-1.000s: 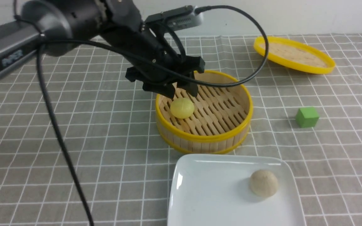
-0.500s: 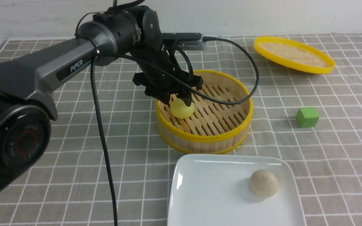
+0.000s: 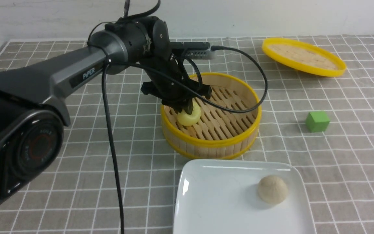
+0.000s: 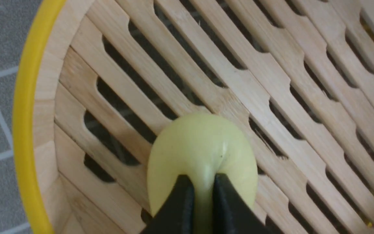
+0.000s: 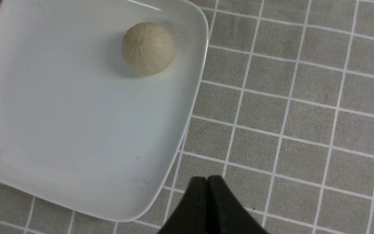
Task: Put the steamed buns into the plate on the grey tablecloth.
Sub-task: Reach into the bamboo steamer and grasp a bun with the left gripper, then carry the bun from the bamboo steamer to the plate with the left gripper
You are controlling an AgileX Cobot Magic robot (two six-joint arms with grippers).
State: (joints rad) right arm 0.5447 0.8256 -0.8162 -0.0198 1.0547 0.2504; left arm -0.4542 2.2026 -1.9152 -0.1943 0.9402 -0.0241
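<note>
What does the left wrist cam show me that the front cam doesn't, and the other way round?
Only left wrist: close up, the left gripper is shut on the yellow bun, its jaws creasing it. Only front: the plate with the beige bun on it, the cube, the lid and the left arm. Both: the yellow bun inside the steamer, near its rim, and the cloth.

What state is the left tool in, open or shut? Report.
Shut on the yellow bun: the left tool pinches it, denting its surface.
</note>
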